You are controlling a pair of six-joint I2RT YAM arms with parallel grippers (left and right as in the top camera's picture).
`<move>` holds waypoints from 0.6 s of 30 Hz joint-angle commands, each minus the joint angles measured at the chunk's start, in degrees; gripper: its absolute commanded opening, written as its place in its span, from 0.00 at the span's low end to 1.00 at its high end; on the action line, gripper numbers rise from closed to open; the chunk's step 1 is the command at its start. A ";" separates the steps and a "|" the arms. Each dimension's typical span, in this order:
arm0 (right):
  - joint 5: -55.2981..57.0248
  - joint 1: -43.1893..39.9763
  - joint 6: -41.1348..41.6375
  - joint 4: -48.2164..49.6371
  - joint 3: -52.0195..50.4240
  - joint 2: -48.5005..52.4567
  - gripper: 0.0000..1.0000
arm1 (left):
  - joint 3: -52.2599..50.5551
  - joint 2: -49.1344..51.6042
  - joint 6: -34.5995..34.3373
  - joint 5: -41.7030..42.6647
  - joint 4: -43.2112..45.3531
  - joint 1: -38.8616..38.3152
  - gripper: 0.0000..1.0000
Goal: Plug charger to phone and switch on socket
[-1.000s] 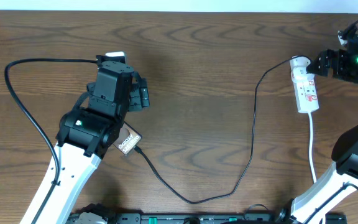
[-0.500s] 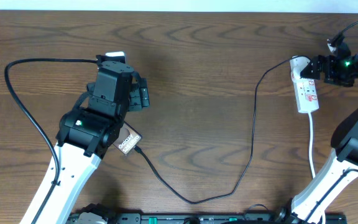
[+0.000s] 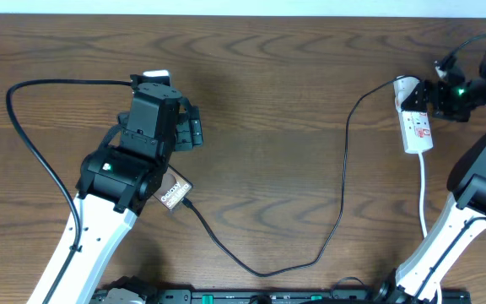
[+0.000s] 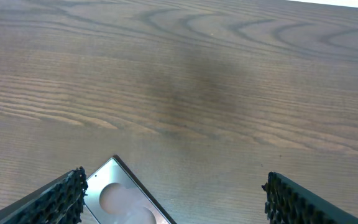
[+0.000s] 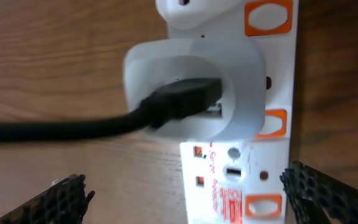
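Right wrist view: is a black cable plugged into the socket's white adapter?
Yes, the cable enters the adapter on the socket.

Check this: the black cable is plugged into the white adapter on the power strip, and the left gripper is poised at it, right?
No: the right gripper is poised at the power strip, as the overhead view shows. The rest holds.
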 commanded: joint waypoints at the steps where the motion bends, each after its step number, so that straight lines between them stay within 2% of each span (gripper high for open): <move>1: -1.36 0.55 -1.79 0.52 0.87 1.11 0.98 | 1.05 -0.31 0.11 -0.94 -0.15 -0.17 0.89; 10: -1.36 0.79 -1.73 4.74 0.76 1.16 0.99 | 1.05 -0.31 0.11 -0.94 -0.15 -0.17 0.89; 18: -3.17 0.79 -1.29 4.20 0.68 1.22 0.99 | 1.05 -0.31 0.11 -0.94 -0.13 -0.17 0.89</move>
